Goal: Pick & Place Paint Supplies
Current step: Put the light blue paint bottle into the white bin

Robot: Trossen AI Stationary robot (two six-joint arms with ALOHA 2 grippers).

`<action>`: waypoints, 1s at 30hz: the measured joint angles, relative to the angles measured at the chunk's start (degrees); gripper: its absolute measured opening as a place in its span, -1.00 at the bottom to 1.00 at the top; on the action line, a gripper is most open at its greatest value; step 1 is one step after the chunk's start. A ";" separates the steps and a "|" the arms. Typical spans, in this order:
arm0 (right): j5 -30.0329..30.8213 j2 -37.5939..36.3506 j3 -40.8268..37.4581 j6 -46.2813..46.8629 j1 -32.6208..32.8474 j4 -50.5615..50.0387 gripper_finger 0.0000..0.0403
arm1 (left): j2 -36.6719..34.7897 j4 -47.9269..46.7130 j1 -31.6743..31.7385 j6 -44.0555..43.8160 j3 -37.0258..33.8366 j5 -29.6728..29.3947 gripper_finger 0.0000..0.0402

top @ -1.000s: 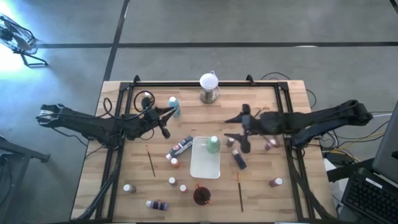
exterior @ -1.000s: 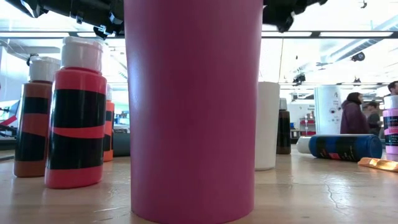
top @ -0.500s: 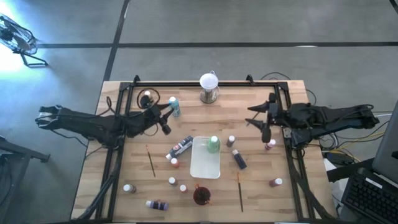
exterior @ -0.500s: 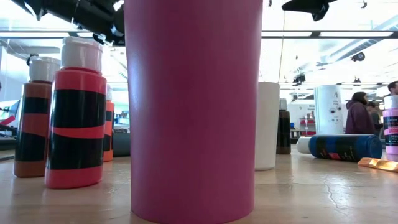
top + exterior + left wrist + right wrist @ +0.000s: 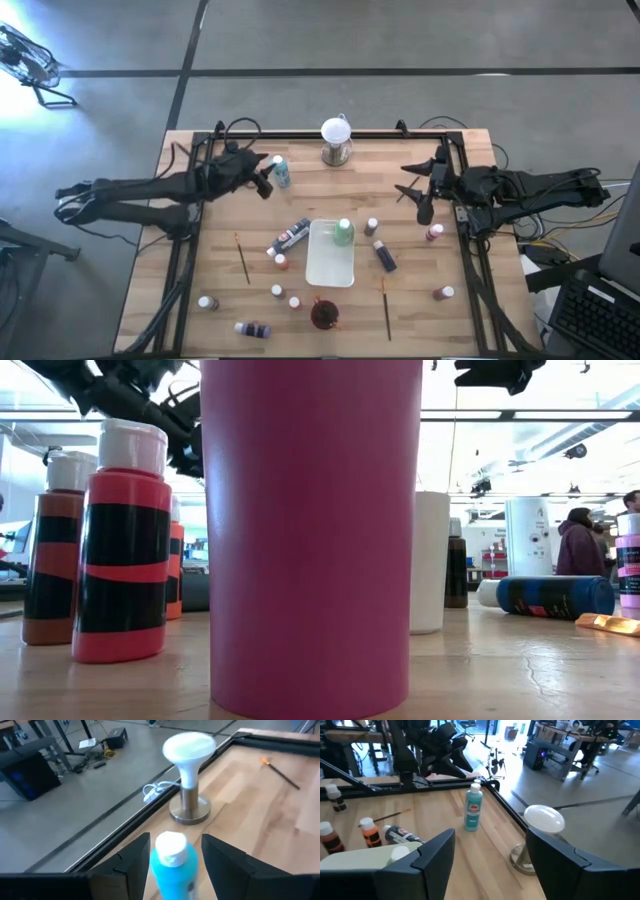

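A teal bottle (image 5: 280, 172) with a white cap stands upright on the table near the far left. My left gripper (image 5: 266, 176) is just to its left, open. In the left wrist view its fingers (image 5: 136, 857) stand on either side of the teal bottle (image 5: 172, 862); I cannot tell whether they touch it. My right gripper (image 5: 419, 190) hangs open in the air over the table's right side, nothing between its fingers (image 5: 432, 852). A green bottle (image 5: 343, 232) stands in the white tray (image 5: 328, 265). Other small bottles and three brushes (image 5: 242, 258) (image 5: 386, 308) lie scattered on the wood.
A white globe on a metal base (image 5: 336, 140) stands at the far edge, close to the teal bottle. The dark red cup (image 5: 323, 315) sits near the front edge. A dark bottle (image 5: 290, 238) lies left of the tray, a blue one (image 5: 383, 256) to its right. Black rails border the table.
My left gripper has swung toward the far edge and up to the teal bottle, sinking a little, and has opened. My right gripper has drawn back from over the middle toward the table's right edge, rising, then stayed still. The bottles have not moved.
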 joint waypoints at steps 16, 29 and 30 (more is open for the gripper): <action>1.25 0.18 0.00 -0.90 0.07 -0.02 0.19 | 5.98 0.55 11.68 11.74 -0.50 17.11 -0.08; 1.25 0.23 0.00 -0.16 0.06 -1.29 0.16 | 12.75 9.67 12.96 11.28 -0.48 22.57 -0.09; 1.25 0.23 0.01 -0.11 0.07 -1.27 0.17 | 13.02 10.05 12.96 10.96 -0.48 22.58 -0.09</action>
